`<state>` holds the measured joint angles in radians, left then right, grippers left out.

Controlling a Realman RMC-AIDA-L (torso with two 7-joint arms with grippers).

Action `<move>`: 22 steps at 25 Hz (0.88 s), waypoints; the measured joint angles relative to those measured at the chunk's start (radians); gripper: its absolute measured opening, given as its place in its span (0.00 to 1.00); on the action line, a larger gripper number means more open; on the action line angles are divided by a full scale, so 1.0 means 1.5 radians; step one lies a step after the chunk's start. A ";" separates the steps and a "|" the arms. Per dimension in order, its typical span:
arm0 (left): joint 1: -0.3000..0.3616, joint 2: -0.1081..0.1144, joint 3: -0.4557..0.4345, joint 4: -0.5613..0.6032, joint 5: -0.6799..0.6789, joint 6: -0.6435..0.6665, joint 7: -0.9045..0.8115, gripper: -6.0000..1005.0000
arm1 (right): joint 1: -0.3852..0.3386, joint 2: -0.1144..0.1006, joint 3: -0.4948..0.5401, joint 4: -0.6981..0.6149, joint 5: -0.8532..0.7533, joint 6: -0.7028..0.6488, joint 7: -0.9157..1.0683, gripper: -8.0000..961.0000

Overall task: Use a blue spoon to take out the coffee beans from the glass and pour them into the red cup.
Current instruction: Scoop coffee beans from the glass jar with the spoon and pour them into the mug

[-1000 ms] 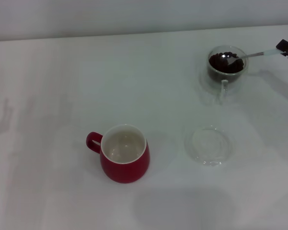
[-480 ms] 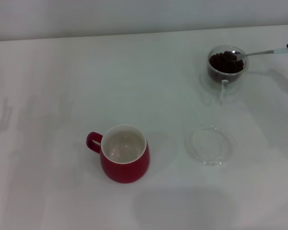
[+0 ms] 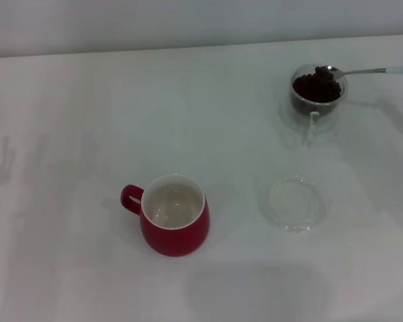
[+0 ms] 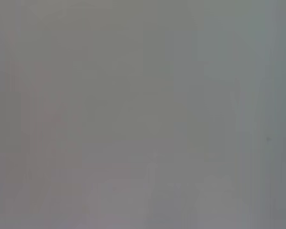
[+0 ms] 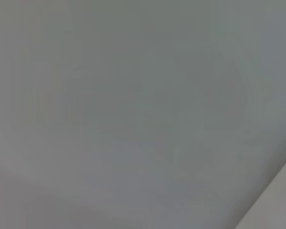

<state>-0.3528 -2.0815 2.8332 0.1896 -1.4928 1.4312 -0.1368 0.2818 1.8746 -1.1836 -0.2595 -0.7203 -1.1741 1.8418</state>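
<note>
The head camera is looking forward and down over the white counter (image 3: 87,121) from well above; both wrist cameras are showing only blank grey, sharing nothing recognisable.

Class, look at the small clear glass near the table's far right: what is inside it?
The glass holds dark coffee beans, with the silver spoon bowl over them, carrying some. The beans cover the glass's bottom.

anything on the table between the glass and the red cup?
Head view: nothing on the straight line from the glass to the red cup, only bare table. A clear glass saucer lies beside that line.
</note>
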 joint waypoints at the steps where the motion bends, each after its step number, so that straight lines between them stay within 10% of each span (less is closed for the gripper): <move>1: 0.001 0.000 0.000 0.000 0.000 0.000 0.000 0.77 | -0.002 0.003 0.006 0.000 0.000 -0.005 0.003 0.16; 22: 0.001 0.000 0.000 -0.017 -0.001 -0.002 -0.001 0.77 | -0.015 0.009 -0.025 -0.005 -0.059 -0.106 0.058 0.16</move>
<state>-0.3517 -2.0816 2.8332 0.1642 -1.4941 1.4283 -0.1378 0.2593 1.8880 -1.2212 -0.2665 -0.8082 -1.3330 1.9281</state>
